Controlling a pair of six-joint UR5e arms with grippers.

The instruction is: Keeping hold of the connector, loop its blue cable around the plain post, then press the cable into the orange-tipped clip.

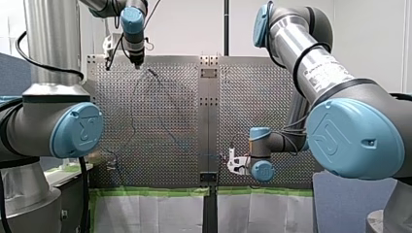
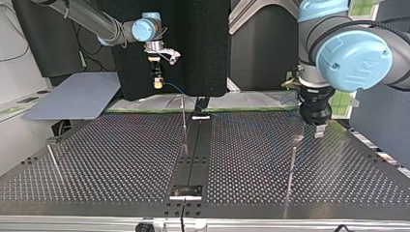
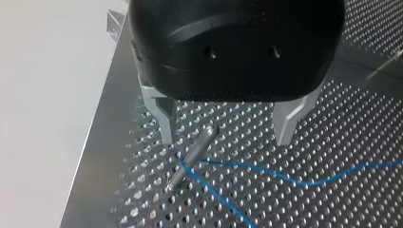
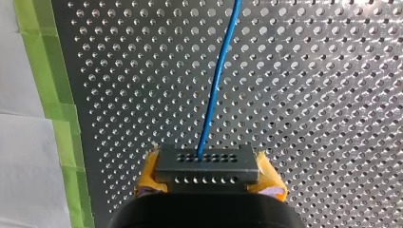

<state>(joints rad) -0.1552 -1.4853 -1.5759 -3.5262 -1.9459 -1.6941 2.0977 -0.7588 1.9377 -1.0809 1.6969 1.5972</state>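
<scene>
Front view: my left gripper [image 1: 136, 62] is hovering over the counter's [image 1: 272, 97] far end; top view: my right gripper [image 2: 157, 83] is hanging by the opposite edge; left wrist view: released fingers [image 3: 164, 118] are straddling the plain post [image 3: 192, 156], blue cable [image 3: 285, 175] bending round it; right wrist view: yellow pads [image 4: 149, 173] are grasping the connector [image 4: 206, 164]; looping is looking nearly done, so pressing into the clip, not clearly showing, is coming next

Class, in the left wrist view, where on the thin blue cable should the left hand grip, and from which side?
Probably the free stretch of the thin blue cable on the perforated metal table, clear of the plain metal post where it bends. Come down from above with the open left hand astride it: it runs low and thin, so pinch across it.
</scene>
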